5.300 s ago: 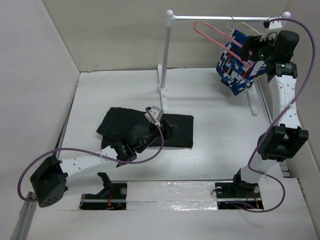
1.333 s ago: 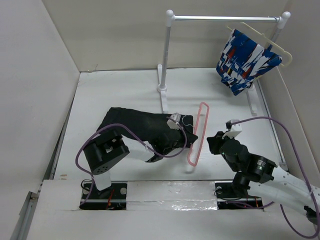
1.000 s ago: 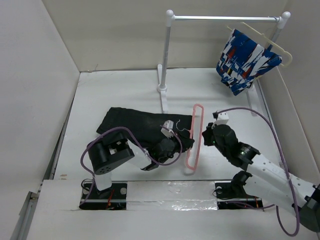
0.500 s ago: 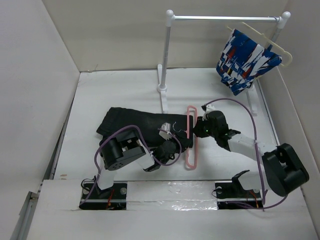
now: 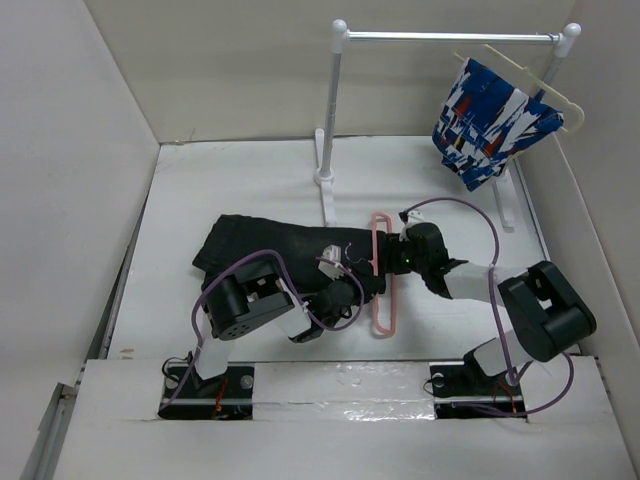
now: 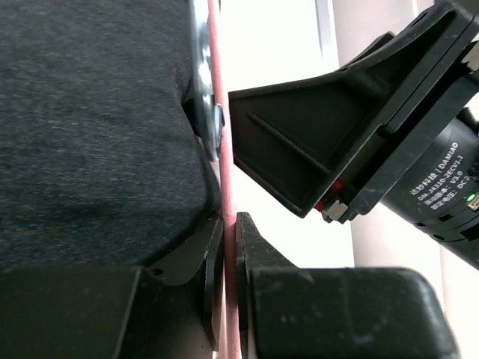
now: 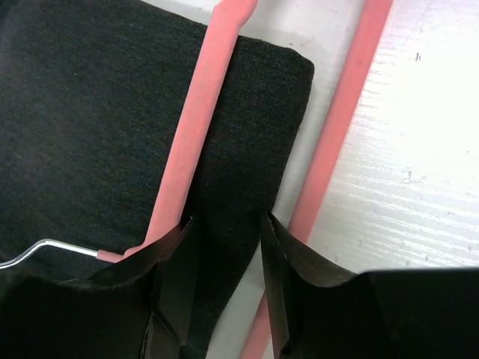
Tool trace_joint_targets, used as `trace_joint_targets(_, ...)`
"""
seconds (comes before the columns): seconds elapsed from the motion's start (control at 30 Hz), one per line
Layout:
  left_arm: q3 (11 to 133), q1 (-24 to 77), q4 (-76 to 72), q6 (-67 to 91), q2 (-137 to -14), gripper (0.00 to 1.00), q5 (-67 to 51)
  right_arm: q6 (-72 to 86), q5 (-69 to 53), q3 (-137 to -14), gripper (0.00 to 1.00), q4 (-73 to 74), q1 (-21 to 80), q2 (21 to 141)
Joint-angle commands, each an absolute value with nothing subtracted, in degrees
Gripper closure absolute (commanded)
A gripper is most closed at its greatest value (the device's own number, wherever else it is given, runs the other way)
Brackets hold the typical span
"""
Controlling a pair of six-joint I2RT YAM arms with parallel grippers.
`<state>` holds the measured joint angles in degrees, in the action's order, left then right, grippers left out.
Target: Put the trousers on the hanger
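- Top external view alone takes in the whole white desk (image 5: 230,180), walled in on three sides, with two robot arms bolted at its near edge.
- One pair of black trousers (image 5: 270,250) lies flat at mid-desk, running left to right; its right end reaches the pink hanger.
- One white clothes rail (image 5: 450,37) stands at the back. One blue, white and red patterned garment (image 5: 490,120) hangs from its right end on one cream hanger (image 5: 545,90). Neither wrist view shows these.
- Two hangers in all. The pink hanger (image 5: 383,275) lies flat on the desk. One of its bars lies over the trousers' right end and the other rests on bare desk just beside the cloth.
- Right wrist view shows this closely: both pink bars, the trouser corner between them, and a thin wire hook (image 7: 45,245) resting on the fabric.
- Two tools, both low at the hanger.
- Left tool (image 6: 228,224), seen only in the left wrist view in detail, is clenched on a pink hanger bar, beside the trouser edge.
- Right tool (image 7: 224,224) is released, its fingers parted, with black trouser fabric showing between them.
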<state>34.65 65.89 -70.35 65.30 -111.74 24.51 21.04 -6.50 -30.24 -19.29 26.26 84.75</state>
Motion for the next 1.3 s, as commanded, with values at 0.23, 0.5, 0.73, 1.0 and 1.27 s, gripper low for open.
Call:
trace_joint_targets(0.23,35.07,65.3,-71.89,64.34,-111.53,1.0,26.37,24.7,-5.1,-27.42,0.51,-26.36,26.54,86.13)
trace_joint_targets(0.5,34.1,64.78,-69.7,62.23,-109.52,1.0,27.95,27.16,-8.35,-22.42,1.0,-34.18,25.14,83.87)
trace_joint_targets(0.73,32.08,64.25,-69.78,61.35,-108.19,1.0,28.65,25.58,-6.77,-23.2,1.0,-21.22,23.99,70.86)
trace_joint_targets(1.0,33.84,64.77,-73.92,60.73,-111.7,1.0,25.49,24.79,-4.4,-25.12,0.48,-19.78,26.37,73.2)
trace_joint_targets(1.27,33.49,64.78,-73.83,61.09,-112.15,1.0,25.4,24.17,-4.4,-29.62,0.54,-22.14,28.29,83.84)
